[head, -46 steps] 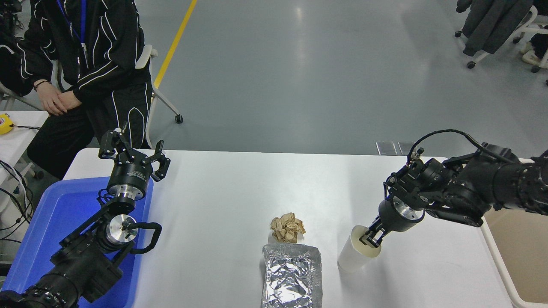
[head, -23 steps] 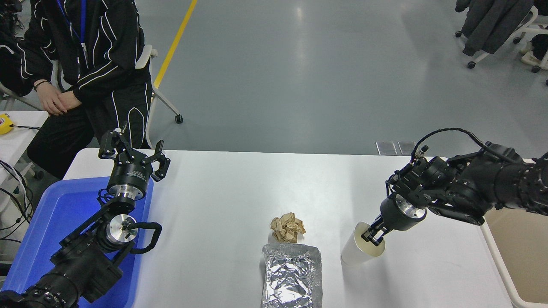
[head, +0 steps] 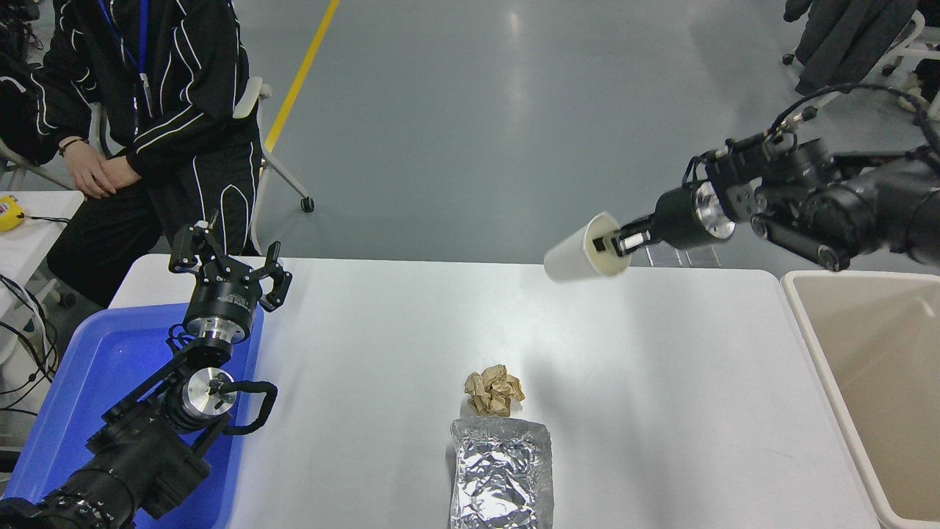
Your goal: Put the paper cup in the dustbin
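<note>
The right end effector [head: 613, 242] is clenched on the rim of the cup [head: 584, 258], holding it on its side, in the air above the bench's far edge. This is the carry step; next it must swing right over the bin [head: 815, 334] at the bench's right edge, then let go. The left end effector [head: 229, 266] rests spread open near the far-left corner.

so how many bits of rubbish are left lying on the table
2: a crumpled brown paper ball near the table's front middle, and a silver foil packet just in front of it. The white paper cup is off the table, held by the right gripper.
</note>
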Robot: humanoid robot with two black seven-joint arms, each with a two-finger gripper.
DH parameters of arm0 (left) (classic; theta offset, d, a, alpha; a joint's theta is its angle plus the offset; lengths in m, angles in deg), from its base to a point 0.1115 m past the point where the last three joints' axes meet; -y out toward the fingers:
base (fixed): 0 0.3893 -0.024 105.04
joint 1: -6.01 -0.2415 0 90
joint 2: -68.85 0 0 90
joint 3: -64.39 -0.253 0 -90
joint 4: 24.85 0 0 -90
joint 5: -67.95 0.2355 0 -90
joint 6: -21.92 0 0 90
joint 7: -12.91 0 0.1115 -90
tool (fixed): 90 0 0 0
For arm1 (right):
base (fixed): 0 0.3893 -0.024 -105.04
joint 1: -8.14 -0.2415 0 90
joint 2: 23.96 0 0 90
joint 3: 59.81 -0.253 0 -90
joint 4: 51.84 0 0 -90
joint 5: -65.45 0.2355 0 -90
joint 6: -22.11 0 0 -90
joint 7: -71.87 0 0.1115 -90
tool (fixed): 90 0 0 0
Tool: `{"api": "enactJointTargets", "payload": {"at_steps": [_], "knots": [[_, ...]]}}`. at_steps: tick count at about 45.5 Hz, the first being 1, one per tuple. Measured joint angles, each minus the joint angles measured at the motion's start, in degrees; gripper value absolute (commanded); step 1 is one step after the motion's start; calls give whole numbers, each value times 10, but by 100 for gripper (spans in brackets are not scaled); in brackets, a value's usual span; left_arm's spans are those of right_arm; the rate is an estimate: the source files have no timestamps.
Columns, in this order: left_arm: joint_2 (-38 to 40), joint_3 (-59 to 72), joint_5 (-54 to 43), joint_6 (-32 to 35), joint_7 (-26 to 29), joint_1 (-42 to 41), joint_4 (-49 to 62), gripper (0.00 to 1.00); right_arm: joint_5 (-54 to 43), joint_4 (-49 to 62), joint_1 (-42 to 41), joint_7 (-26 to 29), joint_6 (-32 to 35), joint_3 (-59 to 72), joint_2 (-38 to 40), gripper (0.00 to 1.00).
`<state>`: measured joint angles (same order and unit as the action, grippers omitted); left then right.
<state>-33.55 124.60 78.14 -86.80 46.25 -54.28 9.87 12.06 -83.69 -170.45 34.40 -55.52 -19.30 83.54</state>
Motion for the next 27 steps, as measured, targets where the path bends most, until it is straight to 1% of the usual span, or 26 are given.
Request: {"api": "enactJointTargets", "payload": {"at_steps": [8,15,22,27], "knots": [[0,0,0,0,0,0,0,100,97,86,19,0,1,-9,1,0],[0,0,0,0,0,0,0,100,181,177,52,2,4,-13,0,0],[0,0,0,0,0,0,0,100,245,252,92,9,6,-23,7,0],[0,0,0,0,0,0,0,100,279,284,118,22,7,-40,20,0]]}}
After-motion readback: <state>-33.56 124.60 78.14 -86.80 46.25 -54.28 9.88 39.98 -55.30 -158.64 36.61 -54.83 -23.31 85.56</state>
